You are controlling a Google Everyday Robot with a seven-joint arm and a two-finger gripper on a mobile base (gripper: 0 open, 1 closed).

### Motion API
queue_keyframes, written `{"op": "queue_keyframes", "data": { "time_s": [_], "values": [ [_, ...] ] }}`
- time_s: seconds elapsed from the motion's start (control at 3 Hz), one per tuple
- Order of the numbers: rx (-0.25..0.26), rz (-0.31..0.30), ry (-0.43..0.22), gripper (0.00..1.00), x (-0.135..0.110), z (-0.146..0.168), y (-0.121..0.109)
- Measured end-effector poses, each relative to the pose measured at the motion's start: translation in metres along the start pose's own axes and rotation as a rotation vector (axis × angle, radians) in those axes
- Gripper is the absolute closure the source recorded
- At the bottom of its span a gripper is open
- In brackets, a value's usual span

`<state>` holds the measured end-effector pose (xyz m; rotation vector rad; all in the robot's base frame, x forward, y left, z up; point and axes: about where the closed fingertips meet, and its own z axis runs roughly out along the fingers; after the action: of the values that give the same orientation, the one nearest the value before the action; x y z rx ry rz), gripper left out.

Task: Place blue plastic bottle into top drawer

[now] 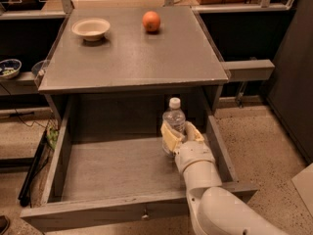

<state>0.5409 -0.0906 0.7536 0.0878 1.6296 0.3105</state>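
Two fingers [168, 138] of the gripper [179, 131] clasp the blue plastic bottle [174, 117], upright inside the open top drawer [107, 166], near its right wall. It's held low and vertical, likely so it stands once freed.

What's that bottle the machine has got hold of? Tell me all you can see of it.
The blue plastic bottle is slim and clear, with a white screw cap. It stands upright inside the open top drawer, towards the right rear. The gripper clasps its lower half, with a yellowish finger on each side. The gripper hides its base, so I cannot tell whether it rests on the drawer floor.
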Motion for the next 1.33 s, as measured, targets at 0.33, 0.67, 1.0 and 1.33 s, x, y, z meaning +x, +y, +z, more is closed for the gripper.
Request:
{"op": "queue_keyframes", "data": {
  "time_s": [0.33,0.67,1.0,1.33],
  "values": [
    [0.0,0.0,0.0,1.0,0.0,0.0,0.0],
    [0.03,-0.015,-0.037,1.0,-0.012,0.006,-0.009],
    [0.035,-0.036,-0.069,1.0,-0.027,0.015,-0.018],
    [0.04,-0.035,-0.066,1.0,-0.025,0.013,-0.018]
  ]
}}
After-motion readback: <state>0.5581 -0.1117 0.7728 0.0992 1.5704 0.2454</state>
